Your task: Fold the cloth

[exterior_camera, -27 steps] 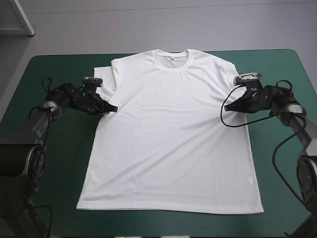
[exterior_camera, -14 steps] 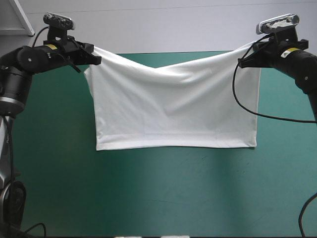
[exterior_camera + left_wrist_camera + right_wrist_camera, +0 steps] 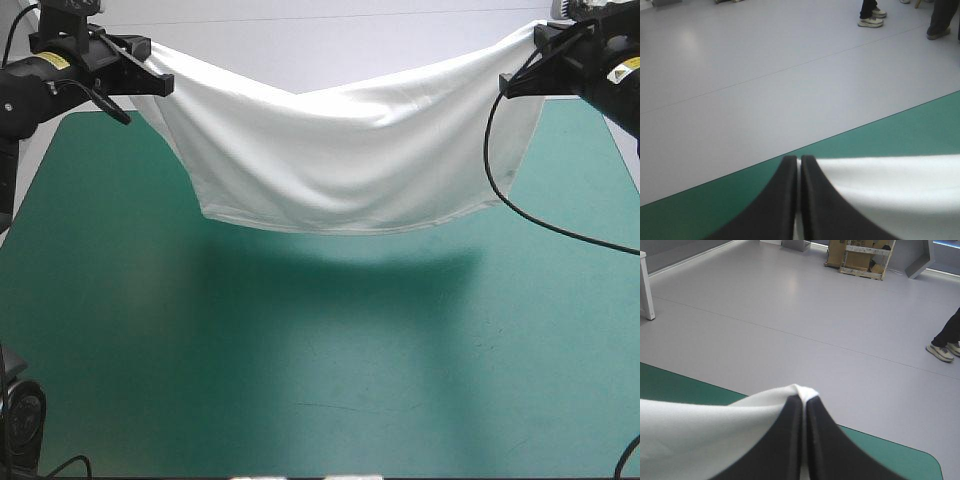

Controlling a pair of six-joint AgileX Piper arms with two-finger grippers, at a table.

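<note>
The teal-green table (image 3: 300,380) lies below the T-shirt (image 3: 340,160), which hangs in the air above the far edge and sags in the middle. It looks soft, light and floppy (best held by its corners). The left gripper (image 3: 163,82) and right gripper (image 3: 509,88) each pinch one top corner, with the black fingers almost closed on the cloth.

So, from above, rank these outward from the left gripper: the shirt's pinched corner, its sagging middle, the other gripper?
1. T-shirt's pinched corner, held in the left gripper.
2. Sagging middle, midway between the arms.
3. Right gripper, at the opposite side.
</note>
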